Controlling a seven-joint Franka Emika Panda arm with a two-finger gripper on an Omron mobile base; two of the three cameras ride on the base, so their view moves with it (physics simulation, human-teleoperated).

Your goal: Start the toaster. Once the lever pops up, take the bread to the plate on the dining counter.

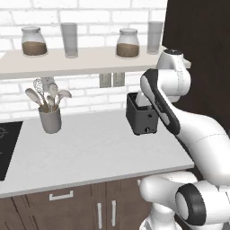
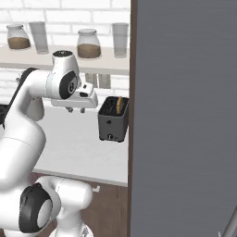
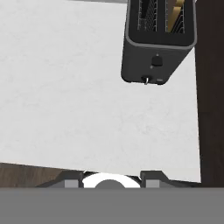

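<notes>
We hover near the toaster [image 3: 158, 41] at the bench's right edge, our fingers [image 3: 116, 178] apart and holding nothing.

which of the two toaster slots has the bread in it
In the hand view, the toaster holds the bread in its slot nearer the dark wood panel. The other slot shows only bare wire guides.

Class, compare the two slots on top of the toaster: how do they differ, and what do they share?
In the hand view, the toaster's right slot holds the tan bread, standing on edge; the left slot shows just its wire grille. Seen from the right base view, the bread pokes above the rim. Both slots are narrow, parallel and equally long.
</notes>
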